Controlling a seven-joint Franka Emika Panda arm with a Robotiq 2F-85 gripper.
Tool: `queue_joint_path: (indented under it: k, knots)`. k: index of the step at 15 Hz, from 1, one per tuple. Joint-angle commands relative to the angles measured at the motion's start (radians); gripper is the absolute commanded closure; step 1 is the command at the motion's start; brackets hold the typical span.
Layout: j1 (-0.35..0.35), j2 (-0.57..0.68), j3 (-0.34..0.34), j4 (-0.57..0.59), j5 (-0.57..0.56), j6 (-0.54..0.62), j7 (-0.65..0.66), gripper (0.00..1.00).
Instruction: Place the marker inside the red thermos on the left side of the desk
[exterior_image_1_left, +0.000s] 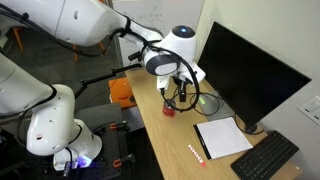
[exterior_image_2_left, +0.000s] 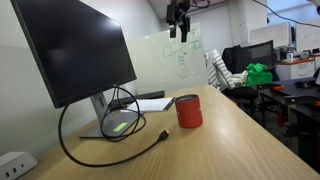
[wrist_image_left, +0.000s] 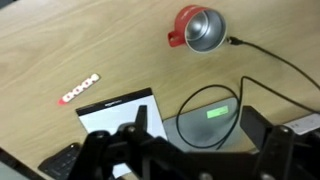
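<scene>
The marker (wrist_image_left: 80, 89), a slim whitish stick with pink-red marks, lies flat on the light-wood desk (wrist_image_left: 60, 45) beside the white paper pad (wrist_image_left: 112, 110); it also shows in an exterior view (exterior_image_1_left: 197, 153). The red thermos (wrist_image_left: 203, 28) stands upright with its silver inside showing, and appears in both exterior views (exterior_image_2_left: 188, 110) (exterior_image_1_left: 170, 110). My gripper (wrist_image_left: 200, 130) is open and empty, high above the desk (exterior_image_2_left: 179, 25) (exterior_image_1_left: 178, 93). It hovers over the monitor's flat grey base, between the thermos and the pad.
A black monitor (exterior_image_2_left: 75, 45) stands at the desk's back edge. Its flat grey base with a green sticky note lies in a looped black cable (exterior_image_2_left: 100, 160). A keyboard (exterior_image_1_left: 265, 158) lies beyond the pad. An orange object (exterior_image_1_left: 121, 92) sits off the desk.
</scene>
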Motion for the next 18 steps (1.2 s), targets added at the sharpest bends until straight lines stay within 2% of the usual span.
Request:
queue_joint_path:
  k: [1, 6, 10, 14, 15, 18]
  knots:
    - [-0.067, 0.155, -0.009, 0.130, -0.050, 0.032, 0.160, 0.00]
    - [-0.115, 0.341, -0.120, 0.292, -0.138, 0.014, 0.360, 0.00]
    - [-0.096, 0.416, -0.208, 0.323, -0.168, 0.005, 0.549, 0.00]
    - [-0.068, 0.447, -0.254, 0.331, -0.175, -0.026, 0.766, 0.00]
    - [-0.090, 0.444, -0.235, 0.311, -0.142, 0.021, 0.654, 0.00]
    - [-0.082, 0.446, -0.243, 0.314, -0.154, 0.014, 0.724, 0.00]
